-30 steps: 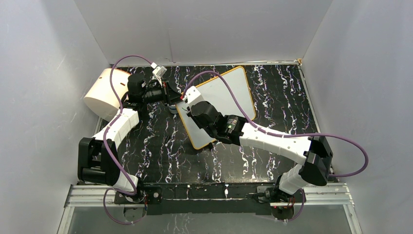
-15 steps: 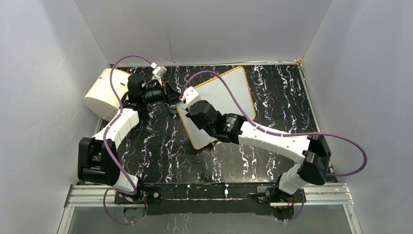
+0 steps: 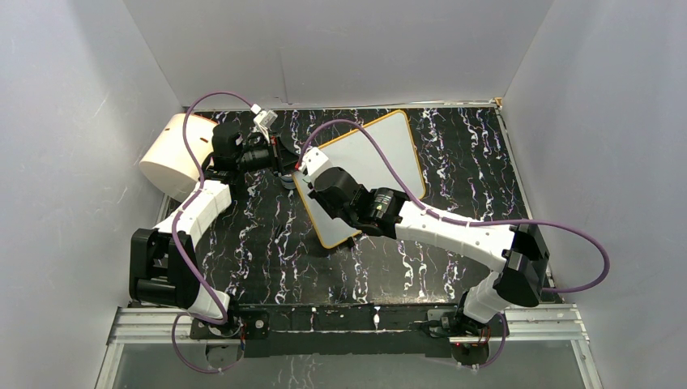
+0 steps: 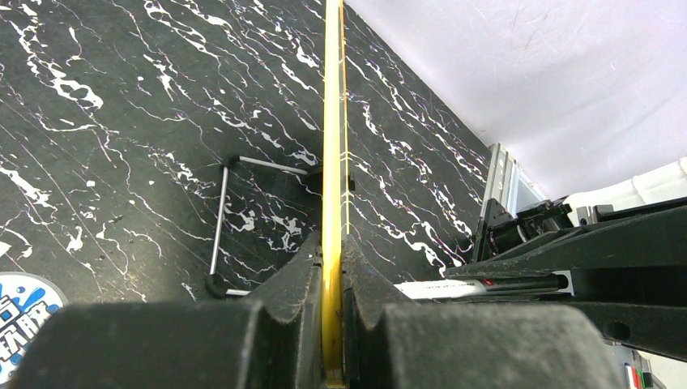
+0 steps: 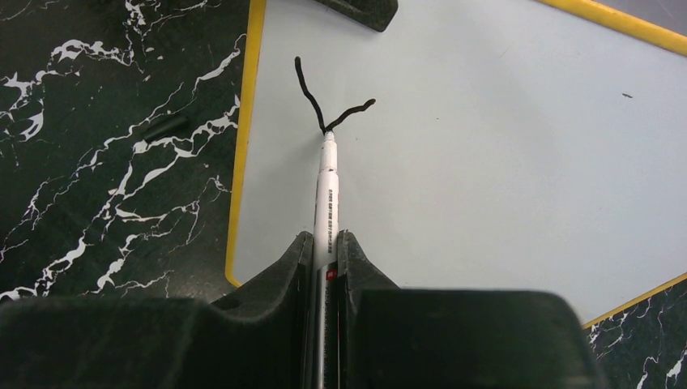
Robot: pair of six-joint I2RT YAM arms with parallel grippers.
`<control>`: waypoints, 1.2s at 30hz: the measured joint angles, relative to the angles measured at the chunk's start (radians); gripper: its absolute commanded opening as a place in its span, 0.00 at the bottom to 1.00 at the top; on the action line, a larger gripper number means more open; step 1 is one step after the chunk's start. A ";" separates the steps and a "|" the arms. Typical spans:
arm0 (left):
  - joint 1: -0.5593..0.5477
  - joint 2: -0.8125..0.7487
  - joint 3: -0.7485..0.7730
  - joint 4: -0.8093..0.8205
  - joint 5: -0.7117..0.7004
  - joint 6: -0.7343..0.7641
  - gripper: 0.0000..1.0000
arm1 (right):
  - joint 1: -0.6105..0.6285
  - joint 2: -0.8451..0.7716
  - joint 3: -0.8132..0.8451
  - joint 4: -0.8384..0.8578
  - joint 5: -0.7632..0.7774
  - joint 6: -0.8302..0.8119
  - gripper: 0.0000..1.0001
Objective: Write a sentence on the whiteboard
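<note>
Orange-yellow rim, edge-on, ran dead centre through the left gripper (image 4: 333, 247) in its wrist view. So those jaws were clamped tight on the edge of the whiteboard (image 5: 486, 162), one black finger pressed on each face, with the board running straight out ahead of them. Just off to the left of those jaws, down on the black marbled table (image 5: 97, 203), sat a thin wire stand (image 4: 223, 219), one end reaching the board's rim. Nearer in and further left, a round blue-and-white sticker (image 4: 20, 312) peeked in at the frame edge. The right gripper (image 5: 326, 243) was pinched shut on a white marker (image 5: 327, 190), barrel sandwiched between the two fingers and poking straight forward out of them. Its tip was touching the glossy white face right ahead of the jaws, close to the board's rim on their left. As for the sentence (image 5: 312, 101), what showed was a thin black forked stroke, kind of a Y with no tail, and the marker tip sat exactly where the two branches met. Way off to the right of those jaws there was a tiny dark speck on the white. From the overhead camera the two grippers were close together at one corner of the board. A big cream cylinder (image 3: 166, 158) lay behind the left gripper's wrist, well apart from the board.
</note>
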 measured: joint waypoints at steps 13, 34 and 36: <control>0.000 0.000 0.000 0.000 0.000 0.000 0.00 | 0.000 0.000 0.000 -0.017 -0.014 0.008 0.00; 0.000 0.000 0.000 0.002 0.001 0.000 0.00 | 0.000 0.005 0.000 -0.078 -0.028 0.059 0.00; 0.000 0.000 0.000 0.002 0.001 0.000 0.00 | 0.000 0.006 0.000 -0.090 -0.032 0.064 0.00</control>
